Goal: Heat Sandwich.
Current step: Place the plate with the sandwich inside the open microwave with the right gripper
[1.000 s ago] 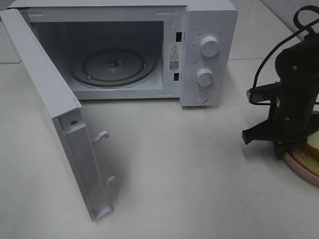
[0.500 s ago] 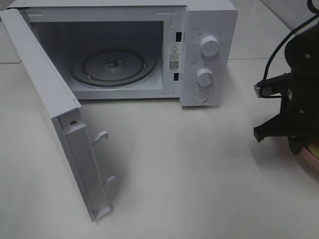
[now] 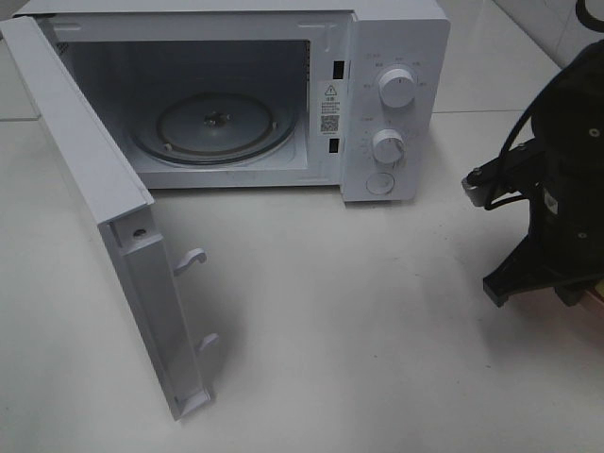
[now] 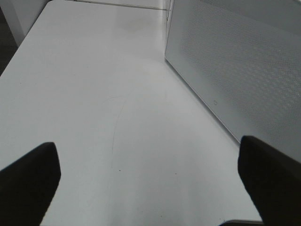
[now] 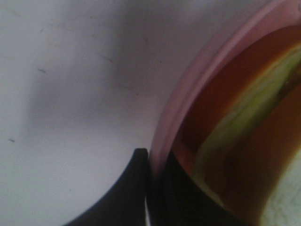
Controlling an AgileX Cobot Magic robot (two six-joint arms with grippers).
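A white microwave (image 3: 415, 38) stood at the back of a pale bench (image 3: 359, 330). Its door (image 3: 94, 208) was swung fully open toward the front left. Two white latch hooks (image 3: 193, 257) stuck out from the door's inner edge. Inside the lit cavity lay a round glass turntable (image 3: 212, 127) with nothing on it. On the control panel to the right of the cavity sat an upper knob (image 3: 397, 88), a lower knob (image 3: 388, 146) and a round button (image 3: 379, 183) beneath them.

At the right edge of the high view, the black right arm (image 3: 566, 189) was held a little above the bench, well apart from the microwave. It covered nearly everything below it.

The right wrist view was close and blurred. It showed the right pincer (image 5: 154, 160) pressed together on the rim of a round pink plate (image 5: 211, 70), with one dark finger outside the rim and the other inside it. The sandwich (image 5: 244, 108) lay on that plate, just beside the inner finger. A pale green strip showed between reddish-brown layers. The plate was at the right side of the bench, outside the microwave. The pictures did not show whether it rested on the bench or was raised off it.

The left wrist view showed the left pincer (image 4: 150, 183) spread wide, its two dark fingers far apart over bare bench and holding nothing. Beside it rose a white panel (image 4: 235, 70) covered in a fine dot pattern.
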